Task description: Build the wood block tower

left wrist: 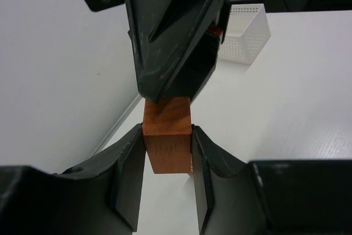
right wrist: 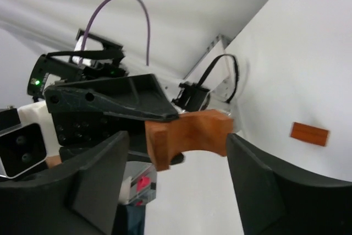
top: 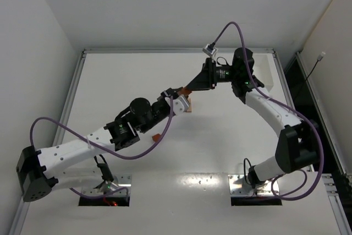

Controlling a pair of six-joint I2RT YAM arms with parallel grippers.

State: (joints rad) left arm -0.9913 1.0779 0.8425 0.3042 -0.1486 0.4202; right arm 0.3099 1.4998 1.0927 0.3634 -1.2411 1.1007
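Observation:
A reddish-brown arch piece (right wrist: 190, 131) is held between the fingers of my left gripper (left wrist: 168, 136), which is shut on it; in the left wrist view the arch piece (left wrist: 166, 146) shows end-on, above the white table. My right gripper (right wrist: 177, 136) is open, its fingers (right wrist: 258, 180) wide apart on either side of the arch, the right one close to its end. In the top view both grippers meet mid-table, left (top: 180, 96) and right (top: 191, 87). A sliver of tan wood (top: 188, 109) shows under them; the rest of the stack is hidden.
A flat reddish-brown rectangle (right wrist: 309, 134) lies on the table, apart from the grippers; it also shows in the top view (top: 155, 137) beside the left arm. A white perforated tray (left wrist: 245, 26) stands at the far right by the table's raised rim (top: 176, 51).

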